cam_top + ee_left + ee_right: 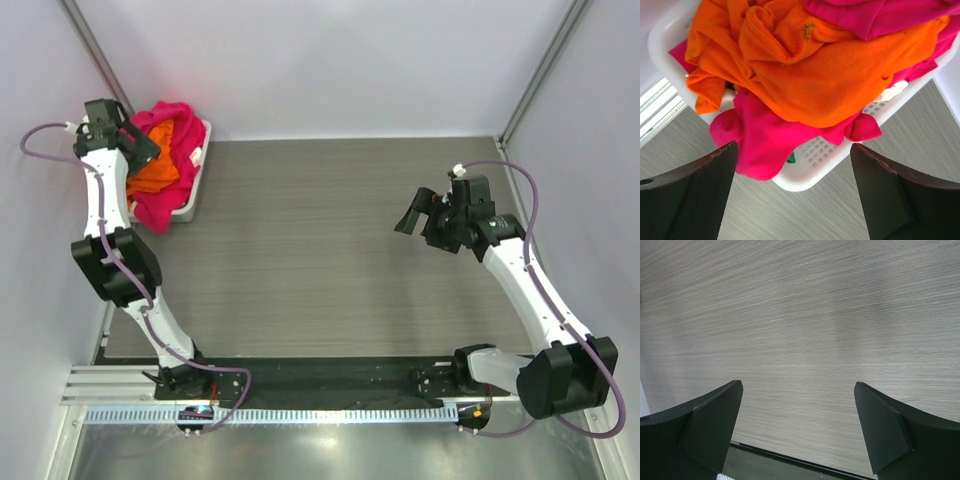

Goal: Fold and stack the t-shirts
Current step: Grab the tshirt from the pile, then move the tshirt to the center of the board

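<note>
Left end effector (794, 147) spread above orange t-shirt (830, 85) in basket (805, 183); right end effector (797, 384) spread over table (800, 300)

Bright orange t-shirt (830, 85), plain but for a small brownish speck near the collar. Plain magenta-pink t-shirt (765, 145) around it. Sliver of green cloth (791, 159) and a bit of white cloth (892, 92) beneath. White basket (805, 182), fine lattice of holes, at the tabletop's far left corner. Grey tabletop (805, 315), streaked with fine wood grain. Black left gripper (794, 146) and right gripper (797, 385); white arms (520, 275) with black joints, lilac cables (533, 215).
</note>
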